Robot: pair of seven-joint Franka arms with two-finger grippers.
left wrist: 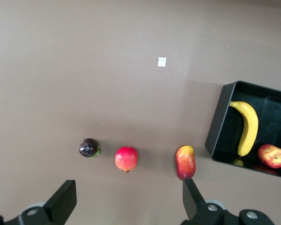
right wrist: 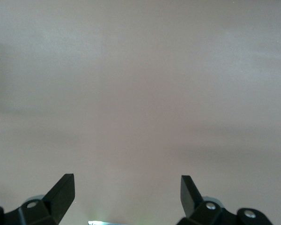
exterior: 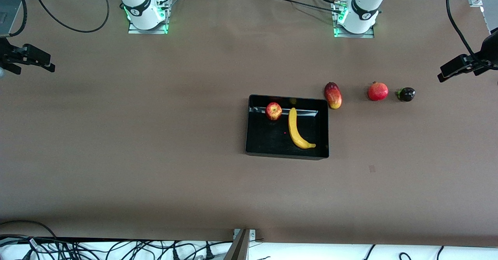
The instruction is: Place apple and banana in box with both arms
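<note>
The black box (exterior: 249,123) sits mid-table. The apple (exterior: 274,111) lies in it by the wall nearest the robots' bases. The banana (exterior: 294,129) lies in it beside the apple, toward the left arm's end. The left wrist view shows the box (left wrist: 218,122), banana (left wrist: 248,126) and apple (left wrist: 272,156) too. My left gripper (exterior: 458,73) is open and empty, raised over the left arm's end of the table; it also shows in the left wrist view (left wrist: 129,187). My right gripper (exterior: 35,64) is open and empty over the right arm's end, above bare table (right wrist: 126,183).
Three fruits lie in a row on the table beside the box, toward the left arm's end: a red-and-yellow oval fruit (exterior: 333,95) (left wrist: 185,162), a deep-red round fruit (exterior: 377,91) (left wrist: 126,158) and a small dark purple fruit (exterior: 406,94) (left wrist: 89,147). A small white tag (left wrist: 162,62) lies on the table.
</note>
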